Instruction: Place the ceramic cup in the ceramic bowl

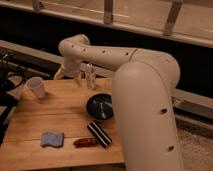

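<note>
The white ceramic cup stands upright at the far left of the wooden table. The dark glossy ceramic bowl sits near the table's middle, to the right of the cup. My gripper hangs from the bent arm over the table's back edge, right of the cup and a little behind it, not touching it. It looks open and empty. A clear slim shaker stands just right of the gripper.
A black-and-white striped block lies in front of the bowl, with a reddish-brown item beside it and a blue sponge at front left. My large white arm body covers the table's right side. Dark equipment stands at far left.
</note>
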Controlling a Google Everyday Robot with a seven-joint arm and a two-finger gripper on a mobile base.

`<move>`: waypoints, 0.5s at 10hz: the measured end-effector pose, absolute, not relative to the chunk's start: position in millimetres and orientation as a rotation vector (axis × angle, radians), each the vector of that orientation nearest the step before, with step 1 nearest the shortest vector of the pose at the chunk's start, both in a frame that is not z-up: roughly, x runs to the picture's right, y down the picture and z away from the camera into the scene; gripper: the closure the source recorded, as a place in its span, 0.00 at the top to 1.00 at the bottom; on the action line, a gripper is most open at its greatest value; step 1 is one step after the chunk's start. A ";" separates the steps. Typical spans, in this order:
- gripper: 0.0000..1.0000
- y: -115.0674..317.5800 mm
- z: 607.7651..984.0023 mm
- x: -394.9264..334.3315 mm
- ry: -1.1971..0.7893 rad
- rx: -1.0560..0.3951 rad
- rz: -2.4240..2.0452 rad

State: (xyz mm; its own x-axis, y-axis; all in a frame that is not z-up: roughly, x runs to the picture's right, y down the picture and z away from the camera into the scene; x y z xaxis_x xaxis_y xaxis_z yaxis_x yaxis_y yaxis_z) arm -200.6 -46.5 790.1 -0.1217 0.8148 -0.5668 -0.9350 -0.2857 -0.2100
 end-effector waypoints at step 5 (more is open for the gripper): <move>0.80 -54.8 812.9 -209.1 0.217 -0.752 1.674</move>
